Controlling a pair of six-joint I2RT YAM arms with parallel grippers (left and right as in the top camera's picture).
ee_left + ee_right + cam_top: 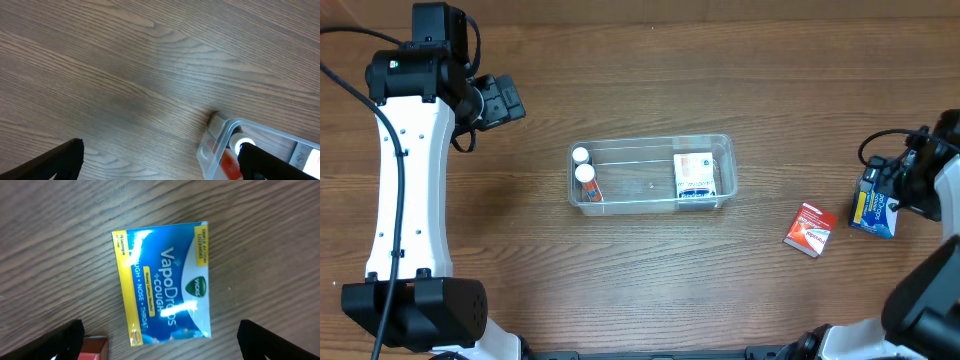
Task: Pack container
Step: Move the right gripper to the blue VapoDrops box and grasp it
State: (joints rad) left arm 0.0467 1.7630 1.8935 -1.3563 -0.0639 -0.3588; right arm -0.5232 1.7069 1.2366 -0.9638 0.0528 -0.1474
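Hovering right gripper (160, 339): jaws spread wide and empty, one dark finger at each lower corner of the wrist view, the blue lozenge box (162, 275) lying flat on the table between and beyond them.
Left gripper (160, 162): jaws also wide apart, nothing held, bare wood below.
Risk, grasp: the blue box is flat and sits slightly askew to the closing line. The fingers may ride over its top or catch one corner only, so that it twists or skids instead of lifting.
Risk, neighbour: a corner of the red box (94, 349) shows just beside the right arm's left finger. A straight descent could clip it or trap it with the blue one.
Risk, drop: the container (638, 184) stands mid-table, well apart from the blue box. Two white-capped tubes (584, 171) fill its left end and a white carton (694, 177) its right, so only the middle is free. A skewed release could land on the rim or shove the light tub, since nothing braces it.
Right arm pose: reached out to the table's right edge, wrist turned down over the blue box. Its height above the box cannot be told.
Left arm pose: stretched along the left side to the far corner, gripper angled toward the container's left end, whose near corner shows in its wrist view, apart from it.
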